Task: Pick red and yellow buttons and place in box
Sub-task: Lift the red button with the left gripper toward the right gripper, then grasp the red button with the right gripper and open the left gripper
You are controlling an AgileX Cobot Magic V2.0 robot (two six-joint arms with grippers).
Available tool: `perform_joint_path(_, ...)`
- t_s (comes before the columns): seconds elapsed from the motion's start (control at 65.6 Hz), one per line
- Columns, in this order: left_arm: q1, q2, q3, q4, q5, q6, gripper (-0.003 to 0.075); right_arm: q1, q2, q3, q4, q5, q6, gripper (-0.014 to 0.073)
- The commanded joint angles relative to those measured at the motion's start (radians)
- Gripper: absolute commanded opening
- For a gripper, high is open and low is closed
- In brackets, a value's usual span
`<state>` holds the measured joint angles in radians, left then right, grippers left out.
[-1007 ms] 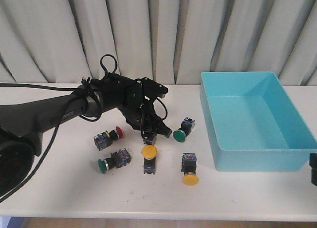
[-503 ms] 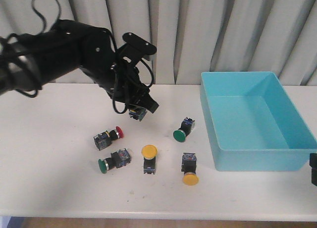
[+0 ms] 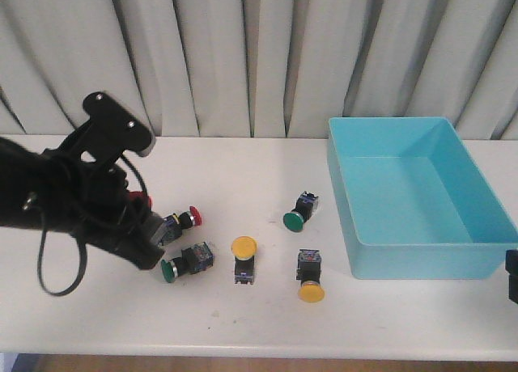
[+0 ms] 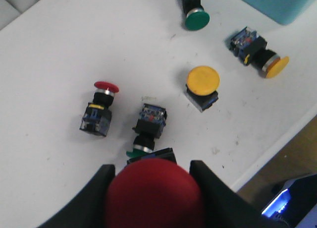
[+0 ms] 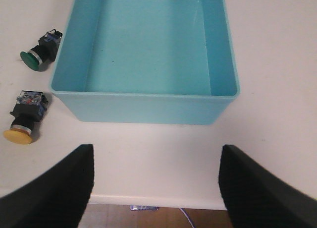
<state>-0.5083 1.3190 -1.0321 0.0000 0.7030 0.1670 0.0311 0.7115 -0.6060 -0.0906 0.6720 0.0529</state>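
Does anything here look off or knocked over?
Nothing looks damaged or spilled. The buttons lie scattered, most tipped on their sides, like the yellow one nearest the empty box. Oddest: the left gripper holds a red button far from the box.

A lab-style test bench: a plain white surface [image 3: 243, 307] backed by a pale pleated curtain [image 3: 267, 57].
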Motion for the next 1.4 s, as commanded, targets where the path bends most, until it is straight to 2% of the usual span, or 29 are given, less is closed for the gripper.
perform_joint_path(0.0, 0.003, -0.083, 0.041, 0.0, -0.087, -0.002, 0.0199, -0.006, 0.006, -0.032, -0.011, -0.061, -0.002, 0.0506)
perform_joint_path(0.122, 0.0, -0.11, 0.105, -0.008, -0.135, -0.002, 0.0199, -0.006, 0.006, -0.032, -0.004, -0.068, -0.003, 0.0506)
perform_joint_path(0.229, 0.0, -0.101, 0.115, -0.078, -0.143, 0.039, 0.0199, -0.006, 0.015, -0.032, 0.03, -0.057, -0.022, 0.0506)
perform_joint_path(0.32, 0.0, -0.097, 0.112, -0.206, -0.137, 0.18, 0.0199, -0.006, 0.05, -0.035, 0.104, -0.038, -0.115, 0.0506)
perform_joint_path(0.381, 0.0, -0.097, 0.112, -0.33, -0.129, 0.329, 0.0199, -0.006, 0.085, -0.035, 0.193, -0.027, -0.205, 0.0506)
perform_joint_path(0.534, 0.0, -0.097, 0.112, -0.67, -0.092, 0.763, 0.0199, -0.006, 0.199, -0.043, 0.473, 0.018, -0.526, 0.0506)
perform_joint_path(0.625, 0.0, -0.097, 0.112, -0.812, -0.069, 1.001, 0.0199, -0.006, 0.267, -0.075, 0.631, 0.107, -0.824, 0.0506)
perform_joint_path(0.702, 0.0, -0.097, 0.112, -0.876, -0.051, 1.121, 0.0199, -0.006, 0.311, -0.105, 0.759, 0.183, -1.101, 0.0506)
perform_joint_path(0.824, 0.0, -0.097, 0.112, -0.963, -0.023, 1.302, 0.0199, 0.003, 0.357, -0.137, 0.967, 0.229, -1.372, 0.0506)
perform_joint_path(0.93, 0.0, -0.097, 0.112, -1.029, 0.007, 1.464, 0.0199, 0.083, 0.39, -0.163, 1.004, 0.231, -1.531, 0.0496)
perform_joint_path(1.159, 0.0, -0.097, 0.112, -1.143, 0.079, 1.731, 0.0199, 0.357, 0.465, -0.221, 0.989, 0.11, -1.691, 0.0484)
perform_joint_path(1.388, 0.0, -0.097, 0.112, -1.211, 0.12, 1.818, 0.0199, 0.529, 0.512, -0.236, 1.029, -0.041, -1.752, 0.0484)
